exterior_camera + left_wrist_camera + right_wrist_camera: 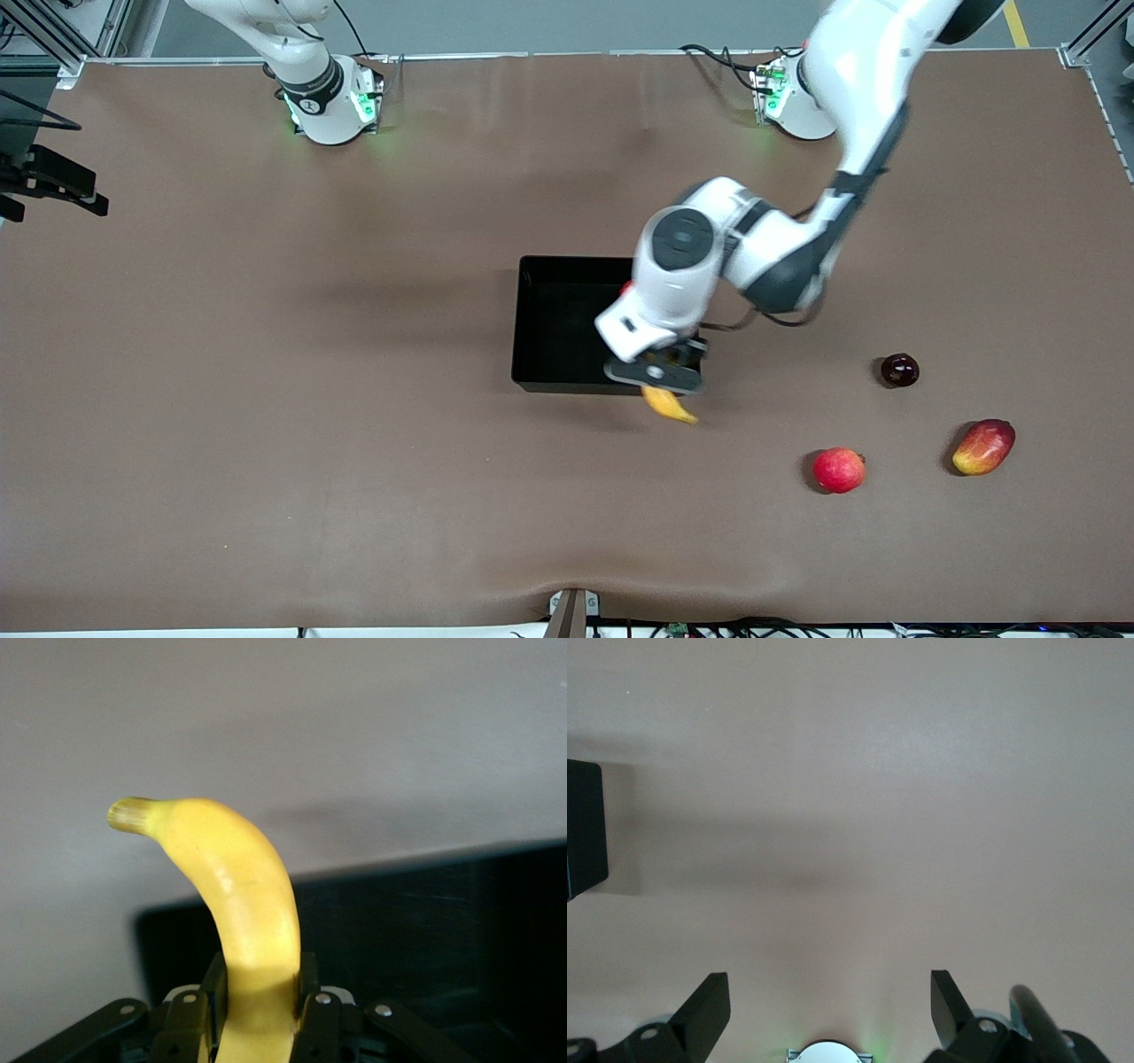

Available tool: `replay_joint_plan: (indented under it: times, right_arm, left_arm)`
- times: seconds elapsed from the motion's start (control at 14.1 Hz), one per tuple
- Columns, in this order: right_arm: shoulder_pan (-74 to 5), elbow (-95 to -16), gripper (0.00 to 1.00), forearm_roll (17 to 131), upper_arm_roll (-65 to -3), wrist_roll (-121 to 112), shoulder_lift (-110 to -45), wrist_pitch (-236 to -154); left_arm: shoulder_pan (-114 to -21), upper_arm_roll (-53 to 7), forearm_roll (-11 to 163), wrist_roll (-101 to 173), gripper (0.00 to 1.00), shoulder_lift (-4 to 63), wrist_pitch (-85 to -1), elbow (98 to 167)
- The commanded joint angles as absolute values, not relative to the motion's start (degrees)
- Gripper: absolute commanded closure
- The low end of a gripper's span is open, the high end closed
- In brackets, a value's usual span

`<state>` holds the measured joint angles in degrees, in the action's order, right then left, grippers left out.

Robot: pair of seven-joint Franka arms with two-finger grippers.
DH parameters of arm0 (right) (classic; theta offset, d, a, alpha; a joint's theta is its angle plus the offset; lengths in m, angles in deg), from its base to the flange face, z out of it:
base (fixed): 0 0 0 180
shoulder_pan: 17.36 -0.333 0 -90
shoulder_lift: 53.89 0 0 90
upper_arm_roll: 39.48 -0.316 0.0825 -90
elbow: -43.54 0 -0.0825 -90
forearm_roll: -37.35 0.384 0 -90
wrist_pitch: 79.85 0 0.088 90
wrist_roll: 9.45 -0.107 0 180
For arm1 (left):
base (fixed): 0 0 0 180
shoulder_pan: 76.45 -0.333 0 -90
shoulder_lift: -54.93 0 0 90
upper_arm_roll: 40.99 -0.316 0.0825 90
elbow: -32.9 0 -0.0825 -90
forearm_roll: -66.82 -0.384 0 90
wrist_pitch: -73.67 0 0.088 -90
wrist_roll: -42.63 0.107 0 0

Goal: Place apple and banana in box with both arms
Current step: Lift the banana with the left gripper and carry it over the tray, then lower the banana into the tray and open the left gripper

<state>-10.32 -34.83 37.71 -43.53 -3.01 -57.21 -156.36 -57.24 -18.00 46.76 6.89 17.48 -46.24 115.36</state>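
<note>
Banana (670, 406), clamped in the left hand (656, 374) over the box (558, 323) rim, should clear the wall before release; right hand (829, 1005) waits wide.

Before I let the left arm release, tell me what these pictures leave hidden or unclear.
- Front view: the left arm's wrist covers part of the box, so that part of its floor is hidden.
- Front view: part of the banana is behind the left gripper; only one end shows.
- Left wrist view: the banana's gripped end is cut off by the picture's edge.
- Right gripper: partly out of the front view; it also shows in its own wrist view.
</note>
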Motion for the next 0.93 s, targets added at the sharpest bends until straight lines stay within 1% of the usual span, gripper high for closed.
replay_joint_plan:
  times: [0.0, 0.64, 0.85]
  right_arm:
    - [-10.2, -35.8, 0.00, 37.2, -43.5, -2.7, -56.0, -156.3]
    - [-10.1, -35.9, 0.00, 37.2, -43.4, -2.7, -56.0, -156.3]
    - [-10.0, -35.9, 0.00, 37.2, -43.4, -2.7, -56.0, -156.3]
  left_arm:
    - [-53.7, -18.5, 45.8, 1.7, 1.00, 16.7, -47.4, 114.8]
    - [-45.5, -18.9, 45.6, -8.2, 1.00, 15.0, -48.0, 115.0]
    - [-45.5, -19.0, 45.6, -8.2, 1.00, 12.8, -54.0, 115.1]
